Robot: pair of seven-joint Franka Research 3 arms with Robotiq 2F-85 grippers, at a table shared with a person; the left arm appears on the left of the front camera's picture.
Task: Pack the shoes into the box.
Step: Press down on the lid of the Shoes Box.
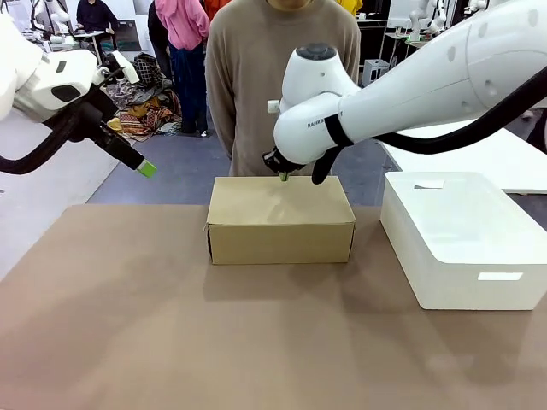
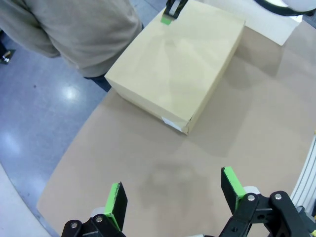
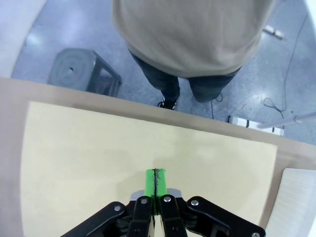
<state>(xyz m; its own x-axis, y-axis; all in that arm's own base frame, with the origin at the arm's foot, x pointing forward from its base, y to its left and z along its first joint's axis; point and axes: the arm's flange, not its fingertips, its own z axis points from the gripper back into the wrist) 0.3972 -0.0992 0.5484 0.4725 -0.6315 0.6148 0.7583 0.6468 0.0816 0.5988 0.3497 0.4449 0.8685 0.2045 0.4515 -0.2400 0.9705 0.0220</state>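
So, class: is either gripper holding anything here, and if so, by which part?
Nothing is held. The left gripper hangs open above the table. The right gripper is shut on nothing, its tips over the closed tan cardboard box's lid.

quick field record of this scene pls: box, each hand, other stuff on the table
box: tan cardboard box, lid closed, mid-table in front of the person
right hand: right hand shut, empty, tips at the lid's far edge
left hand: left hand open, empty, raised off to the left of the box
other: white bin right of the box
table: brown table
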